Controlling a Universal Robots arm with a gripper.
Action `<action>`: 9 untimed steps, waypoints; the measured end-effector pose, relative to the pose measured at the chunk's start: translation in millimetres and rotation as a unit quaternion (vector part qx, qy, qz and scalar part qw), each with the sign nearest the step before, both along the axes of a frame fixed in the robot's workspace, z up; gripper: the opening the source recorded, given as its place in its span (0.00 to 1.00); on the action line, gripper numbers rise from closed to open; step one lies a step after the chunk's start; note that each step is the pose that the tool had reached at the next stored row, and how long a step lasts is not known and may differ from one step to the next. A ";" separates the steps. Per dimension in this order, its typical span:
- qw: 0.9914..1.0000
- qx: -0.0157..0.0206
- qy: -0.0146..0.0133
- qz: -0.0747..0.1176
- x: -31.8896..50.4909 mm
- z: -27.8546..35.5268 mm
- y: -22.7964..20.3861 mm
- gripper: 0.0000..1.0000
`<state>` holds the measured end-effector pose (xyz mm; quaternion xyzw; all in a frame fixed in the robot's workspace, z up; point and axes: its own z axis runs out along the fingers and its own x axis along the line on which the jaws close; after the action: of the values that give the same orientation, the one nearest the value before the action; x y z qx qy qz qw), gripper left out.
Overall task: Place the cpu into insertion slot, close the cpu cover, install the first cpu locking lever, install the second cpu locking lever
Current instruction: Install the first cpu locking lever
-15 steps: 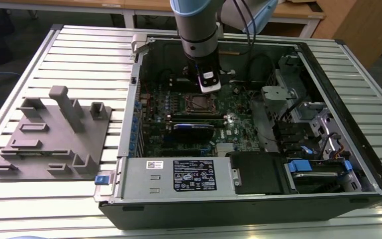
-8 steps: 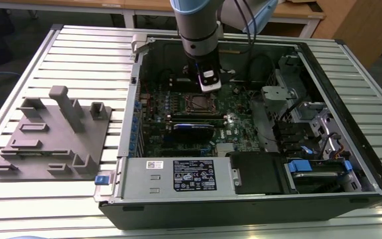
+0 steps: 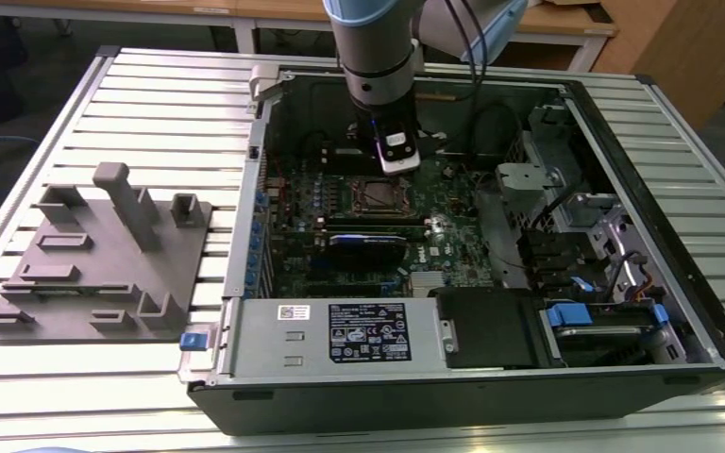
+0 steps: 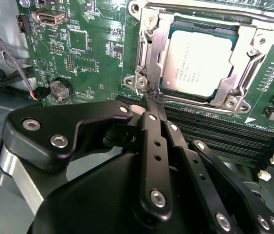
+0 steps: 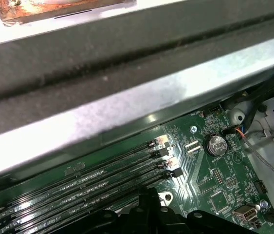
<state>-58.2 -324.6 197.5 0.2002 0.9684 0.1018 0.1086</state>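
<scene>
Motherboard holds cpu flat in insertion slot.

Exterior view high above open case; both wrist views close, sharing memory slots.

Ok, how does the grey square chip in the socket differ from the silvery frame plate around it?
The cpu, a flat square chip, is solid; the cpu cover, a thin silvery metal frame, has a large central window. The cpu is smaller and sits within that window; the cover rings it. The cpu's top is dull grey with print; the cover is shinier. Both are square and lie flat on the green circuit board.
</scene>
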 end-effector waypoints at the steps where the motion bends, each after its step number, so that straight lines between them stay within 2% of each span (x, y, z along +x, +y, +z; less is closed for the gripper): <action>1: 1.000 0.000 0.000 0.000 -0.1 -0.1 0.4 0.10; 9: 1.000 0.000 0.000 0.000 -0.2 -0.3 1.5 0.10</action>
<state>-58.4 -323.2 197.2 0.2003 0.9684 0.1018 0.1087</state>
